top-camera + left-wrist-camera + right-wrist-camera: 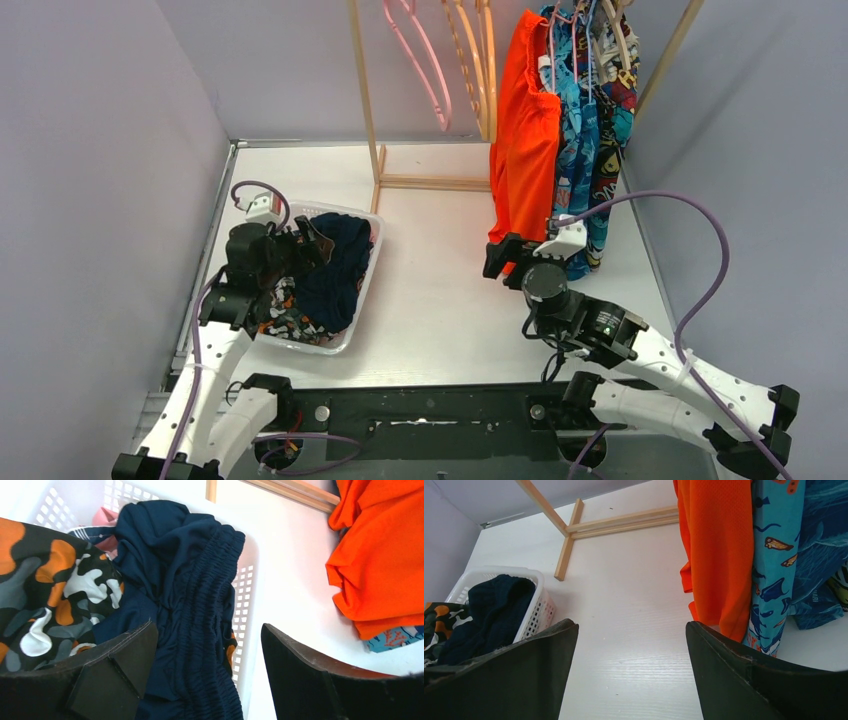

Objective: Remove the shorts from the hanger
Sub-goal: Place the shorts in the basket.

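A white table [440, 300] stands between pale grey walls [100, 200]. At the left of the top view, a basket [345, 337] holds navy shorts [335, 270] and black-orange shorts [285, 320]. The left gripper [209, 630] hangs above them, fingers wide, nothing between. At the upper right, orange shorts [525, 140] and teal shorts [580, 150] hang on the wooden rack [365, 90], beside a pink hanger [425, 60]. The right gripper [630, 625] is near the orange hem, fingers wide and empty; it seems not to touch.
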